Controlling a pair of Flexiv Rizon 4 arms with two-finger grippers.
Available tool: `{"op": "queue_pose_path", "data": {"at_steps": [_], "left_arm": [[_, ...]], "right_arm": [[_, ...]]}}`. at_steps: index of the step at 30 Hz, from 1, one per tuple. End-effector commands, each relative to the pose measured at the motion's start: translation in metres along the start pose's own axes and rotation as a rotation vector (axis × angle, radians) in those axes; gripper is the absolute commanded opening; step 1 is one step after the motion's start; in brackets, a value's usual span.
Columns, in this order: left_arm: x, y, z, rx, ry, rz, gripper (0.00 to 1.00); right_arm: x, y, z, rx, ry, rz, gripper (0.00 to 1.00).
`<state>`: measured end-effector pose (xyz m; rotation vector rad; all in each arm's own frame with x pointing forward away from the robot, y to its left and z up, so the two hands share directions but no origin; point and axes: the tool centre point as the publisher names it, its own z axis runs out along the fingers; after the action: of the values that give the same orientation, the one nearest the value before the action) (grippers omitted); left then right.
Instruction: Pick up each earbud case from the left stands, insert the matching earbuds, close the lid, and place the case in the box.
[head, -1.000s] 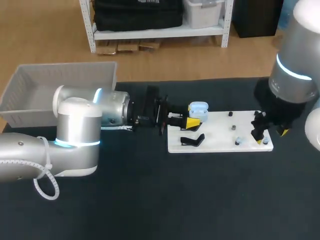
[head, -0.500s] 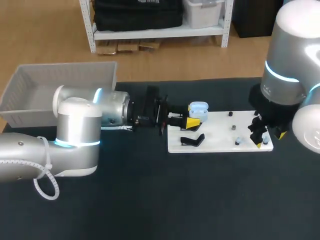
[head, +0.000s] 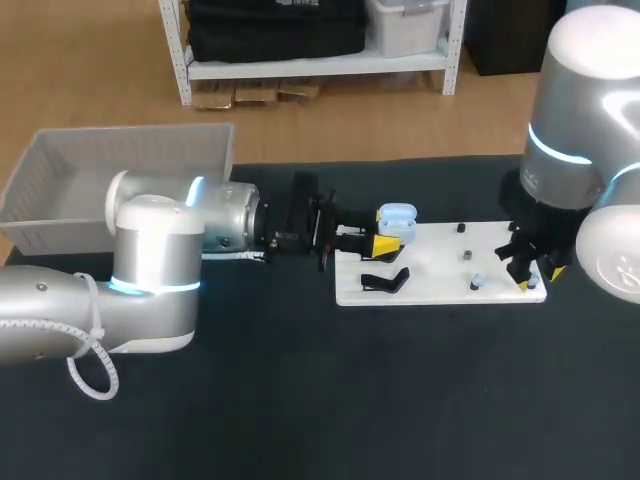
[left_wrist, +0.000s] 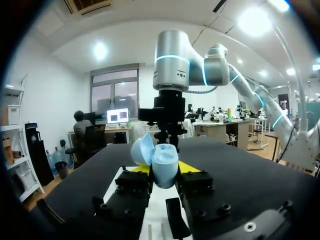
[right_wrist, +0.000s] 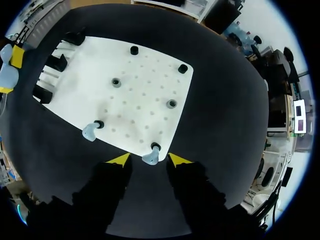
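Head view, far left: the grey box sits at the back corner of the dark tabletop. The left arm comes in beside it and stretches level across toward the middle. Its left hand is at the left end of the white board, and it has the pale blue case pinched between its yellow tips, lid up. Just in front of that hand, a black stand lies on the board with nothing on it.

Left wrist view confirms the grip. The case is wedged upright between the two fingers, one finger against each side, with the lid swung open. The right arm stands straight ahead, at the far end of the board.

Moving right across the board, there are a few small dark pegs, then the left earbud perched near the front edge.

On to the right end. The right arm hangs down over the board's corner, with the right hand pointing at the surface. Right wrist view gives the close look: the right hand is open, fingers spread, and the right earbud sits on its peg at the board's edge between the two tips. A sliver of gap shows on either side, so neither finger touches it. The left earbud is off to one side, well clear of the fingers.
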<state>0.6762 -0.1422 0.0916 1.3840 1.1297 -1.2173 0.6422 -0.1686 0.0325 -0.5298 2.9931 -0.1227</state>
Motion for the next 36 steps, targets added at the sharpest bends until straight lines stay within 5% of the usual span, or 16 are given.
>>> {"op": "queue_pose_path", "data": {"at_steps": [1, 36], "left_arm": [[0.0012, -0.0006, -0.0002, -0.003, -0.004, 0.003, 0.00], [0.0012, -0.0006, -0.0002, -0.003, -0.004, 0.003, 0.00]], "right_arm": [[-0.0001, 0.0000, 0.0032, 0.006, -0.007, 0.005, 0.41], [0.0035, -0.0042, 0.0095, 0.096, -0.044, 0.022, 0.20]]}}
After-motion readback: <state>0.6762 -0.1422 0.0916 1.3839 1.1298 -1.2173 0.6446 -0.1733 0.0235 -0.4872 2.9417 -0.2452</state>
